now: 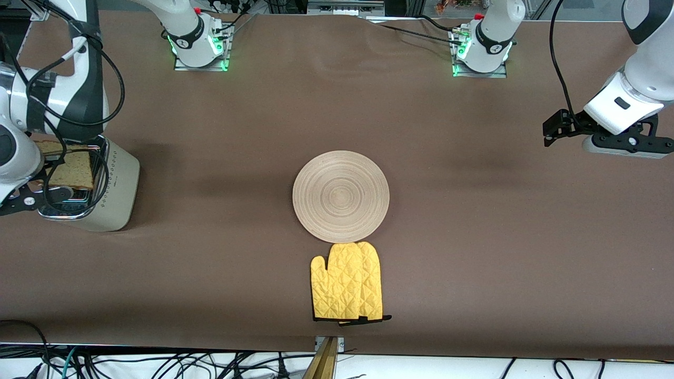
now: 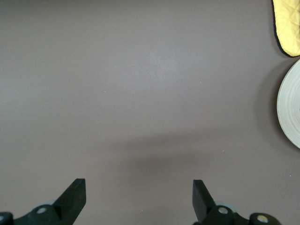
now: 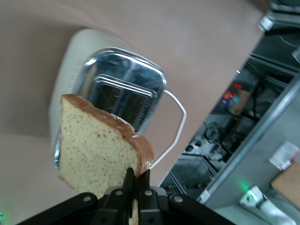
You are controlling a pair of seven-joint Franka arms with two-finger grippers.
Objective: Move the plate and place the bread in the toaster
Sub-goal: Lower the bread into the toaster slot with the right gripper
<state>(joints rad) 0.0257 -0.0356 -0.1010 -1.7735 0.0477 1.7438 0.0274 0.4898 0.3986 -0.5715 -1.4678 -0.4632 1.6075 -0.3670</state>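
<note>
The right gripper (image 3: pixel 135 190) is clamped on the squarish slice of speckled bread with a brown crust (image 3: pixel 98 152), holding it in the air over the cream-white toaster with a chrome top (image 1: pixel 113 181) at the right arm's end of the table; the slice seems tilted. The round pale wooden plate with ring grooves (image 1: pixel 340 196) lies mid-table, touching a yellow quilted oven mitt (image 1: pixel 347 282) nearer the front camera. The left gripper (image 2: pixel 139 197) waits with fingers spread wide above bare brown tabletop (image 2: pixel 140 84).
</note>
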